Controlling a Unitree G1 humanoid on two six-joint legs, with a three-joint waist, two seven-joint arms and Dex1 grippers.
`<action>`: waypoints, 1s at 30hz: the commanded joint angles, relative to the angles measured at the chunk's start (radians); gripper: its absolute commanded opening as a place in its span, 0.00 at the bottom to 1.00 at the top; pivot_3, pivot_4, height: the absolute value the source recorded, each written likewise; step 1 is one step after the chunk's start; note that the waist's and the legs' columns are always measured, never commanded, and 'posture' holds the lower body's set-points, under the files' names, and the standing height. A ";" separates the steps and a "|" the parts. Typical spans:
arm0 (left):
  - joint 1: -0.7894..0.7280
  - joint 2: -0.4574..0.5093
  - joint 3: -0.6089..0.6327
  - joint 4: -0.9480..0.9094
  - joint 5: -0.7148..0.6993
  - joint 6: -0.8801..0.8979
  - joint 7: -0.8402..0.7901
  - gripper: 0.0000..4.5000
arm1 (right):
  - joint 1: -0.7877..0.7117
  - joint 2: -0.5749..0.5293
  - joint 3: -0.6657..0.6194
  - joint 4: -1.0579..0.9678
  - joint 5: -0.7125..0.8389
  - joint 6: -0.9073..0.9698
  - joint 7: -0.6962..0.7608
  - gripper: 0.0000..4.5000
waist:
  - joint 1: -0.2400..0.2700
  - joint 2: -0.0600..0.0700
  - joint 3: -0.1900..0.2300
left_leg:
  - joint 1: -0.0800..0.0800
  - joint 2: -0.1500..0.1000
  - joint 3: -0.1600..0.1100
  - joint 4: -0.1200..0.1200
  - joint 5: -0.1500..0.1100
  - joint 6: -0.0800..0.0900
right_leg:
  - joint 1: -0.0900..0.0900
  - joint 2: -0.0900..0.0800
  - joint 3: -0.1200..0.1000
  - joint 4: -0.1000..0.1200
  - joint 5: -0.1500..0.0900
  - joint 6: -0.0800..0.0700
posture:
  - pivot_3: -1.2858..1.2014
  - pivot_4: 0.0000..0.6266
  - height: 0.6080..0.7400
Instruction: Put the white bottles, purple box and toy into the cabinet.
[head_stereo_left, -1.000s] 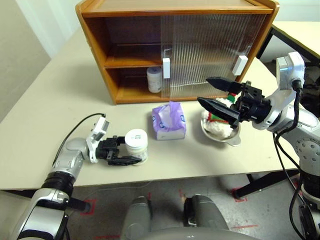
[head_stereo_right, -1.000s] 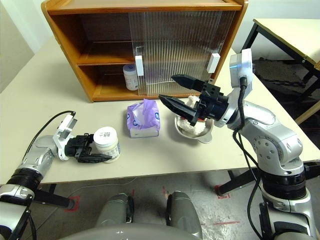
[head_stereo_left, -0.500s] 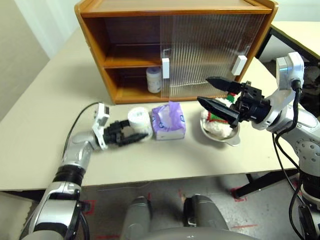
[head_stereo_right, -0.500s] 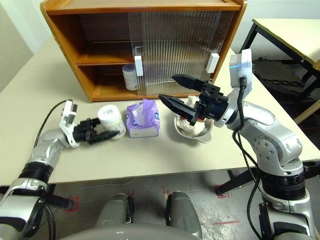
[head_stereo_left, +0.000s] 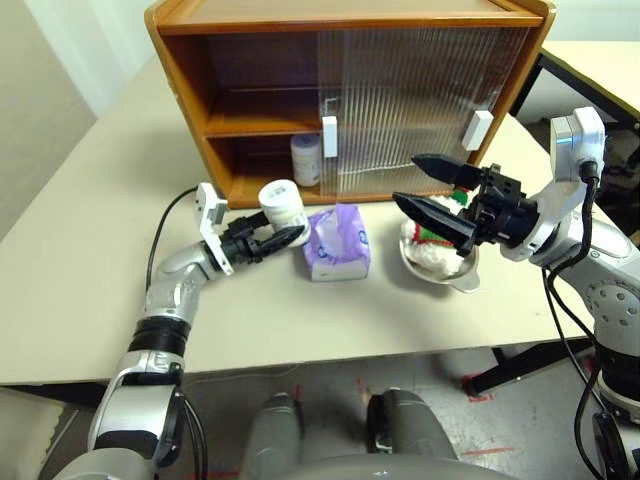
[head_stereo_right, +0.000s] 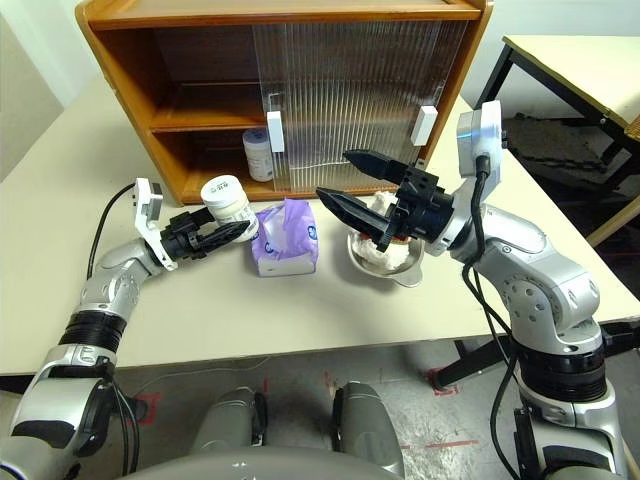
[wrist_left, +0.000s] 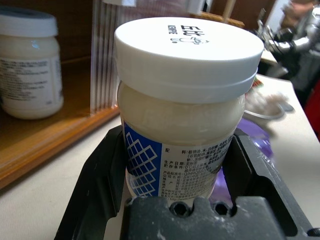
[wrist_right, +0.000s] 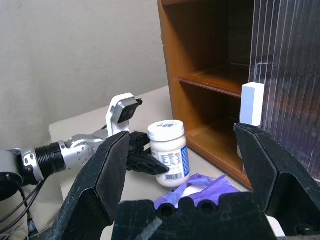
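the left hand (head_stereo_left: 272, 238) grips a white bottle (head_stereo_left: 282, 206) upright, lifted just off the counter (head_stereo_left: 90, 250), with the cabinet's (head_stereo_left: 200, 70) open lower compartment just beyond it, nearer this arm than the open, empty right hand (head_stereo_left: 432, 190).

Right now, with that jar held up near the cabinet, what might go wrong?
The left hand holds a jar right beside the purple box, so a swing could nudge the box. The open half of the cabinet is narrow, and the other jar already stands on its lower shelf near the door edge; the incoming jar might bump it or the frame.
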 joint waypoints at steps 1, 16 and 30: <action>-0.030 -0.019 0.018 0.026 0.046 -0.033 0.082 0.68 | 0.008 0.005 -0.005 -0.025 0.003 -0.010 -0.008 1.00 | 0.000 0.000 0.000 | 0.000 0.000 0.000 0.000 0.000 0.000 | 0.000 0.000 0.000 0.000 0.000 0.000 | 0.47 0.00 1.00; -0.079 -0.119 0.069 0.156 0.143 -0.167 0.368 0.68 | 0.025 0.020 0.001 -0.027 -0.011 -0.032 -0.004 1.00 | 0.001 -0.002 -0.001 | 0.000 0.000 0.000 0.000 0.000 0.000 | 0.000 0.000 0.000 0.000 0.000 0.001 | 0.47 0.00 1.00; -0.135 -0.157 0.097 0.259 0.223 -0.268 0.608 0.68 | 0.028 0.029 0.010 -0.020 -0.017 -0.038 0.006 1.00 | 0.003 -0.003 -0.002 | 0.000 0.000 -0.001 0.001 0.000 0.000 | 0.002 -0.001 -0.001 0.000 0.001 0.001 | 0.47 0.00 1.00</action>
